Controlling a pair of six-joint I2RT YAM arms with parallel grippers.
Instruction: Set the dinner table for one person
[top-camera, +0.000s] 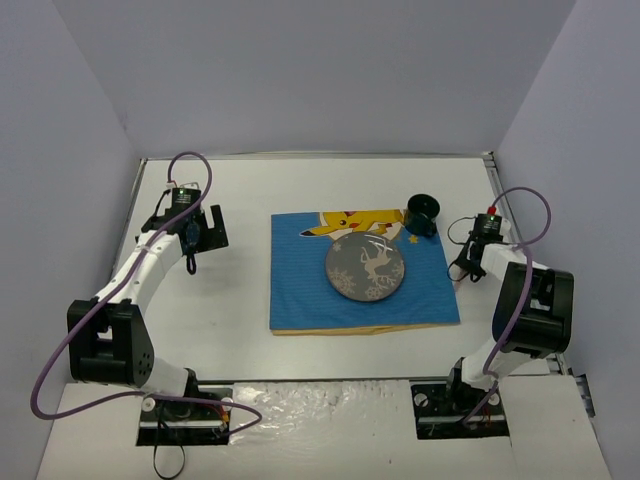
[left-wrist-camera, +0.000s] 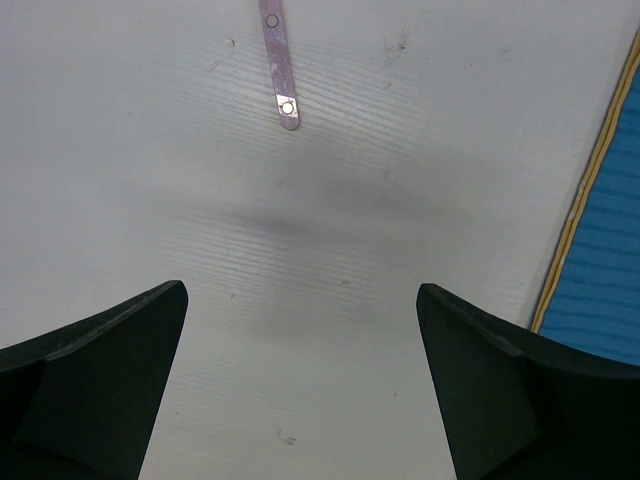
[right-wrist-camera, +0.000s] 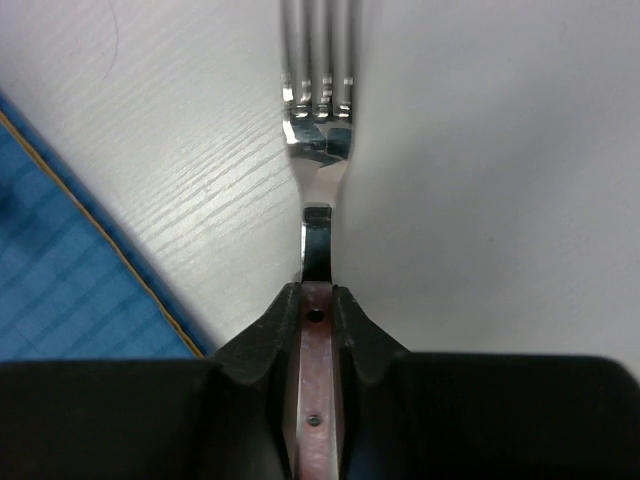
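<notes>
Table (top-camera: 240, 200): white and flat, it spanned the whole enclosure under my arms.
Walls (top-camera: 300, 70): plain grey on three sides.
Placemat (top-camera: 300, 290): blue, mid-table, carrying the plate (top-camera: 366, 268); a dark cup (top-camera: 422, 212) stood at its far right corner.
Right gripper (right-wrist-camera: 318, 310): clenched on the fork (right-wrist-camera: 318, 150), just right of the placemat.
Left gripper (left-wrist-camera: 300, 330): released over bare table, with a pink handle (left-wrist-camera: 280, 70) lying ahead.

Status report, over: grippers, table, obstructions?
Left gripper open over dinner table, pink utensil handle lying ahead. Right gripper shut on fork beside placemat. Plate on placemat, cup at its corner. Nothing blocks the fork.
</notes>
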